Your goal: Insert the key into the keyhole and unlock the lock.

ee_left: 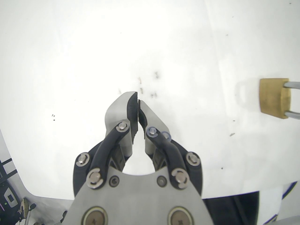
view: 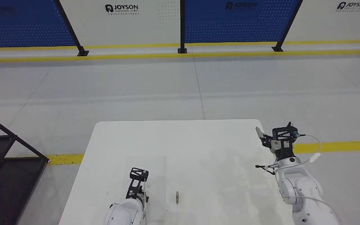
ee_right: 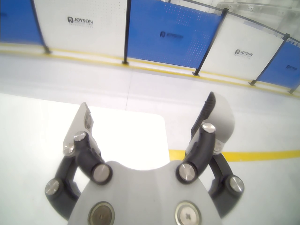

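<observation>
- White table point(view: 197, 146) stood on a pale grey floor, with blue and white fence panels point(view: 236, 19) far off at 12 o'clock.
- The lock point(ee_left: 273, 98) was small and gold, with a silver loop point(ee_left: 293, 84) on it. Seen from above, it lay on the table close to the edge at 6 o'clock.
- The left gripper point(ee_left: 138, 99) was over the table at about 7 o'clock, near the lock. The lock was at about 4 o'clock from it. Its jaws were pinched together with the tips touching, and I could see nothing between them.
- The right gripper point(ee_right: 147, 104) was by the table's edge at about 3 o'clock, well apart from the lock. Its jaws were spread wide and held nothing.
- Where the key was, I could not tell.
- I think the job had hardly begun. No gripper had a key, and nothing held the lock.
- To do this step well, I think one gripper should pinch the key by its fat end, so the thin end pokes out straight.
- The left jaws would need to open before they could grab anything.
- The other gripper should hold the lock's gold body tight so it can't slide.
- Then the key should line up with the hole, go in slowly and turn gently.
</observation>
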Controlling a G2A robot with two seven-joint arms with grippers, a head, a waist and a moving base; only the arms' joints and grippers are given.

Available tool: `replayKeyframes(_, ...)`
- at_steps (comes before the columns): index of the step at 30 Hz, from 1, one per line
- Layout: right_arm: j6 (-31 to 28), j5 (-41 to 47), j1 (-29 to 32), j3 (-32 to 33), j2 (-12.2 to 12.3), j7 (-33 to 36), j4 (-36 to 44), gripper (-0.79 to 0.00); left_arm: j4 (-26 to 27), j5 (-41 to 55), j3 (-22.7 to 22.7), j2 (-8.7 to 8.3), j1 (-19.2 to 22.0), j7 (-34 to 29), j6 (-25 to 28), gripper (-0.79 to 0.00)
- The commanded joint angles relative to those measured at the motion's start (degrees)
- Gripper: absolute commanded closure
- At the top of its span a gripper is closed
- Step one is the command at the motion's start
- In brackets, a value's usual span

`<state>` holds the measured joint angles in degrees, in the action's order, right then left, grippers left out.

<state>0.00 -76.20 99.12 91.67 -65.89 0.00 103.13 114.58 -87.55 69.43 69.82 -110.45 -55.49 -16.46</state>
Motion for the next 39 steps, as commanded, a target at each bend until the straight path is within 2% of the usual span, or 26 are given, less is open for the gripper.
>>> replayKeyframes(1, 0.0, 0.0, 0.0, 0.0, 0.0, 0.0, 0.0, -0.785, 0.91, 0.69, 0.97, -0.11, -0.89, 0.38, 0.66, 0.0)
replayKeyframes(5, 0.0, 0.0, 0.0, 0.0, 0.0, 0.0, 0.0, -0.785, 3.76, 3.17, 3.19, -0.38, -3.42, 3.13, 2.63, 0.0)
replayKeyframes(9, 0.0, 0.0, 0.0, 0.0, 0.0, 0.0, 0.0, -0.785, 7.33, 8.46, 7.12, -0.94, -8.39, 10.17, 8.02, 0.0)
replayKeyframes(13, 0.0, 0.0, 0.0, 0.0, 0.0, 0.0, 0.0, -0.785, 9.94, 14.47, 12.43, -1.7, -15.0, 20.99, 17.03, 0.0)
replayKeyframes(18, 0.0, 0.0, 0.0, 0.0, 0.0, 0.0, 0.0, -0.785, 10.91, 15.89, 18.68, -2.66, -23.93, 36.6, 28.83, 0.0)
replayKeyframes(22, 0.0, 0.0, 0.0, 0.0, 0.0, 0.0, 0.0, -0.785, 7.91, 13.98, 20.75, -3.24, -24.2, 48.66, 37.72, 0.0)
replayKeyframes(25, -0.26, -0.15, 0.07, -0.11, 0.0, -0.07, 0.04, -0.785, 4.52, 9.72, 21.25, -3.45, -24.2, 60.06, 40.57, 0.0)
replayKeyframes(27, -2.86, -2.05, 1.1, -1.1, 0.09, 0.07, 0.75, -0.785, 2.36, 7.84, 21.06, -3.56, -24.2, 65.44, 42.11, 0.0)
replayKeyframes(29, -3.06, -5.34, 2.52, -2.26, 0.1, 0.4, 2.2, -0.785, 1.76, 7.36, 21.1, -3.59, -24.2, 66.84, 42.32, 0.0)
replayKeyframes(32, -5.58, -10.6, 6.4, -6.75, 0.02, -0.29, 4.69, -0.785, 1.76, 7.36, 21.1, -3.59, -24.2, 66.84, 42.32, 0.0)
replayKeyframes(35, -5.47, -17.15, 9.47, -11.37, -0.11, -0.66, 5.69, -0.785, 1.76, 7.36, 21.1, -3.59, -24.2, 66.84, 42.32, 0.0)
replayKeyframes(39, -5.97, -23.25, 11.19, -17.65, -0.4, -1.07, 5.34, -0.785, 1.76, 7.36, 21.1, -3.59, -24.2, 66.84, 42.32, 0.0)
